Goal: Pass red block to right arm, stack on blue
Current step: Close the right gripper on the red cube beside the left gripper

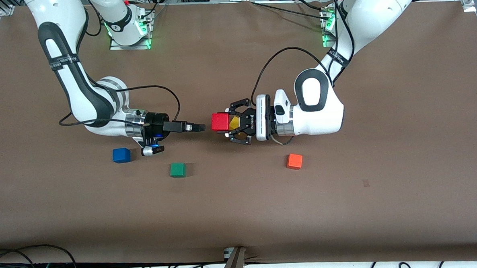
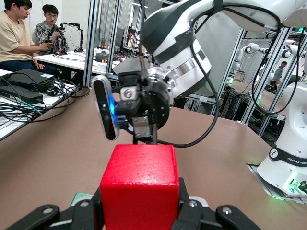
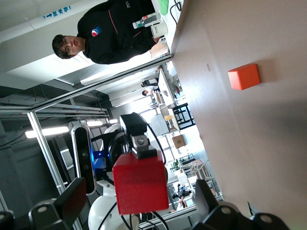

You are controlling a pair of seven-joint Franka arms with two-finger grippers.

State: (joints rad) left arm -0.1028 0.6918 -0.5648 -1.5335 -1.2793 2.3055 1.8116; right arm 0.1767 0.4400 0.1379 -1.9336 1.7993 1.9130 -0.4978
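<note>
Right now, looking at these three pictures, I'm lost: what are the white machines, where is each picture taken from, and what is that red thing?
The white machines are two robot arms bolted at one edge of a brown table. The big picture looks down from a high camera facing them. The other two come from small cameras on each arm's wrist, so they look along the claws.

The left claw is shut on a red block and holds it up over the middle of the table. The right claw is open, pointing at the block with its tips just short of it, as if to take it.

Four more blocks lie on the table: blue at the right arm's end, green nearest the camera, orange at the left arm's end, yellow showing through the left claw.
</note>
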